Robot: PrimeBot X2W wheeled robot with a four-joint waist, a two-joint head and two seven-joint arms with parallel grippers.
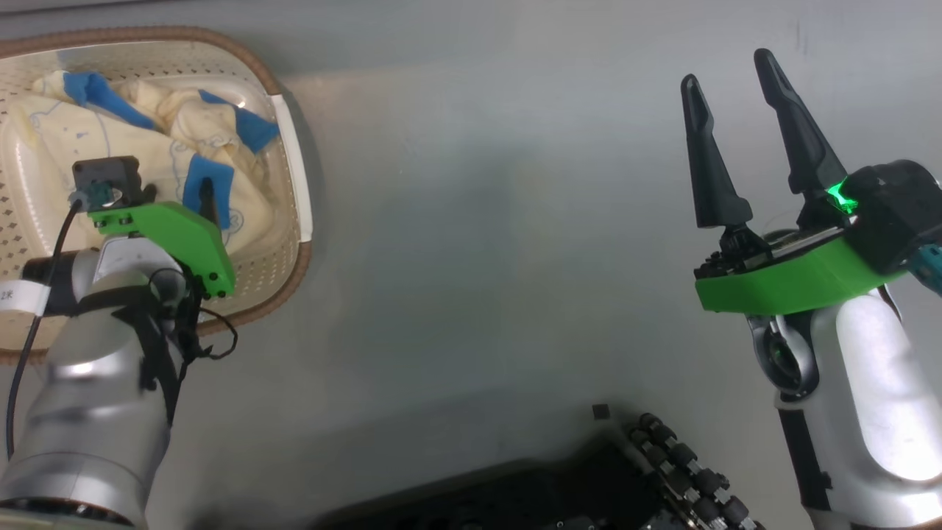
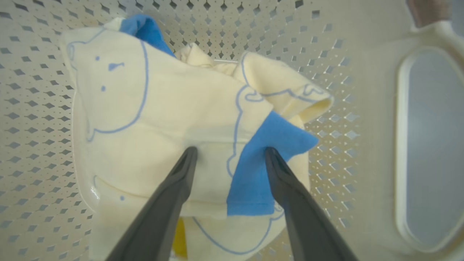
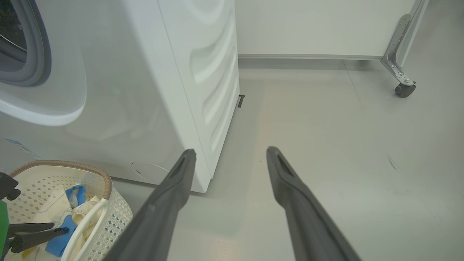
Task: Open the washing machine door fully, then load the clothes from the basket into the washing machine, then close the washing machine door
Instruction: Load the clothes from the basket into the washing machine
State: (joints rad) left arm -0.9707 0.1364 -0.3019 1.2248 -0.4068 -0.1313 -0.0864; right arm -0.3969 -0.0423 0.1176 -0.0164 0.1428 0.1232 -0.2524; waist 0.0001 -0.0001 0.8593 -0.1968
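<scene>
The cream basket (image 1: 291, 221) stands on the floor at the upper left of the head view, with the pale yellow clothes (image 1: 147, 125) and their blue patches heaped inside. My left gripper (image 1: 180, 197) reaches down into it. In the left wrist view the left gripper (image 2: 231, 150) is open, both fingertips resting on the clothes (image 2: 163, 108), one on a blue patch. My right gripper (image 1: 728, 70) hangs open over bare floor, holding nothing. In the right wrist view the white washing machine (image 3: 145, 90) shows its grey gasket at the top left, with the basket (image 3: 105, 181) in front. The door is out of view.
Grey floor (image 1: 478, 221) lies between the basket and my right arm. My dark base (image 1: 552, 486) is at the bottom of the head view. In the right wrist view a white wall panel and a metal frame's caster (image 3: 404, 88) stand beyond the machine.
</scene>
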